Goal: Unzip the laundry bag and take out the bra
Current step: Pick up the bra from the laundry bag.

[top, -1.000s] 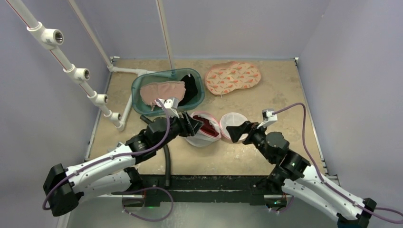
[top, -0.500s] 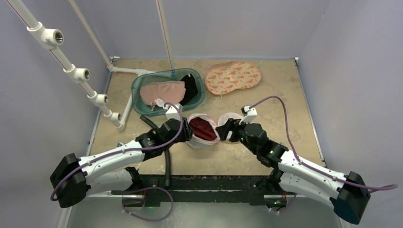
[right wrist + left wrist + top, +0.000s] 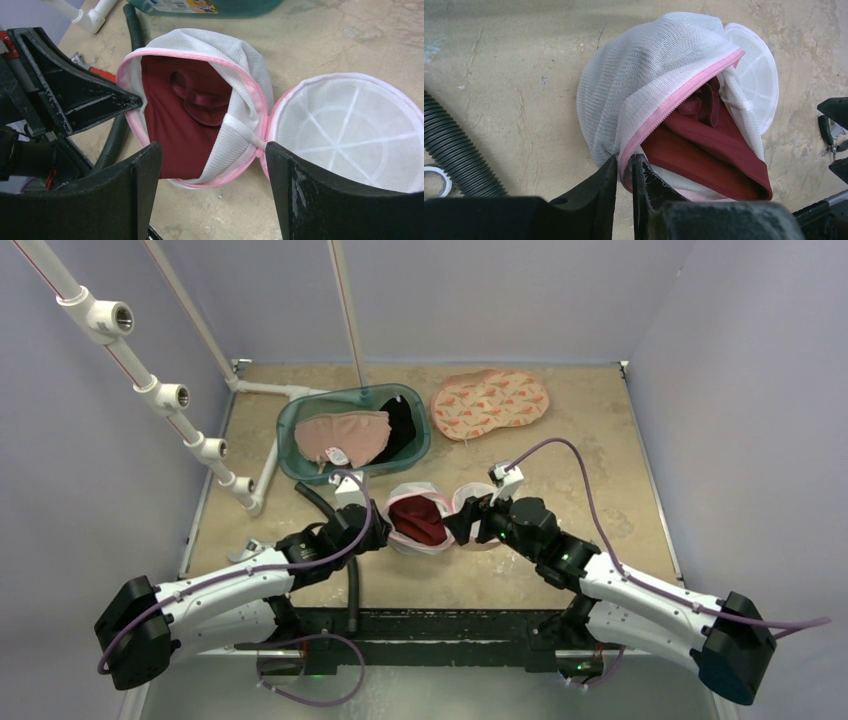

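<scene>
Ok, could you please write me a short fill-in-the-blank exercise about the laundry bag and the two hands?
1. The bra inside the laundry bag is dark ____.
2. The left hand pinches the bag's ____ zipper edge.
3. The right hand is ____ and holds nothing.
Missing words: red; pink; open.

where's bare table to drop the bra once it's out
Bare table right of the laundry bag, on the near side of the patterned pad; also a narrow strip in front of the bag. Crowded on the left: teal basin and black hose.
</scene>
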`<act>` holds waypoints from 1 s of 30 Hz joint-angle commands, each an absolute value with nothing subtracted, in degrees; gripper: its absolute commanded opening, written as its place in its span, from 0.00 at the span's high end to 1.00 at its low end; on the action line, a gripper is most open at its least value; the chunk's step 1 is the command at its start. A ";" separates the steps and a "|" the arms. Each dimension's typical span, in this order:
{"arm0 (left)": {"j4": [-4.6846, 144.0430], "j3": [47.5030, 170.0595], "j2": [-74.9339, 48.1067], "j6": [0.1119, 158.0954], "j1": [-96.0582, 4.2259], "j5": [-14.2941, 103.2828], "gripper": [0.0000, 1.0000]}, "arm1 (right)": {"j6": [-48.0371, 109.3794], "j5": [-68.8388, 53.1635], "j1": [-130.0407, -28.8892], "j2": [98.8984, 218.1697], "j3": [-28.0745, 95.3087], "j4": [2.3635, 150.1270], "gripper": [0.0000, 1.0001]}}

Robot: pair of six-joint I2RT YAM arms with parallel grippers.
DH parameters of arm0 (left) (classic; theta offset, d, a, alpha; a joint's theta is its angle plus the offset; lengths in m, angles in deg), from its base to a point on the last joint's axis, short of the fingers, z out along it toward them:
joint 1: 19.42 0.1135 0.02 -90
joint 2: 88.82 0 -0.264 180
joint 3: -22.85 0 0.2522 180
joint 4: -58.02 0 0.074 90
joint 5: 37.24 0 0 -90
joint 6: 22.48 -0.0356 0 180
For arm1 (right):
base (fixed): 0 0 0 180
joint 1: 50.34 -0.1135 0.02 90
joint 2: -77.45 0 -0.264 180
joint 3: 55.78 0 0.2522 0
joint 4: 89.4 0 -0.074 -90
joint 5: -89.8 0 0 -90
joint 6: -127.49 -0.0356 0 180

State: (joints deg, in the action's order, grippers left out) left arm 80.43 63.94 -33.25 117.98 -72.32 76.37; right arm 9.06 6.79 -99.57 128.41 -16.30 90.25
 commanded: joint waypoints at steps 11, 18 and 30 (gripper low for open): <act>86.38 69.85 -45.43 112.13 -72.56 76.39 0.70 | -0.70 8.40 -96.64 127.03 -17.43 90.88 0.20; 85.62 76.68 -44.93 100.96 -72.64 70.18 0.43 | -4.32 -1.70 -90.86 135.82 -14.96 95.91 0.32; 77.16 80.97 -37.41 88.55 -74.61 60.03 0.31 | -4.52 -1.41 -90.90 145.53 -12.80 95.15 0.50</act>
State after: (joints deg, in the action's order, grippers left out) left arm 82.09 77.23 -38.25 96.52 -73.98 65.14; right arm -4.18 -1.32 -90.87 144.04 -15.21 94.93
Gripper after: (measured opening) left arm 0.680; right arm 0.551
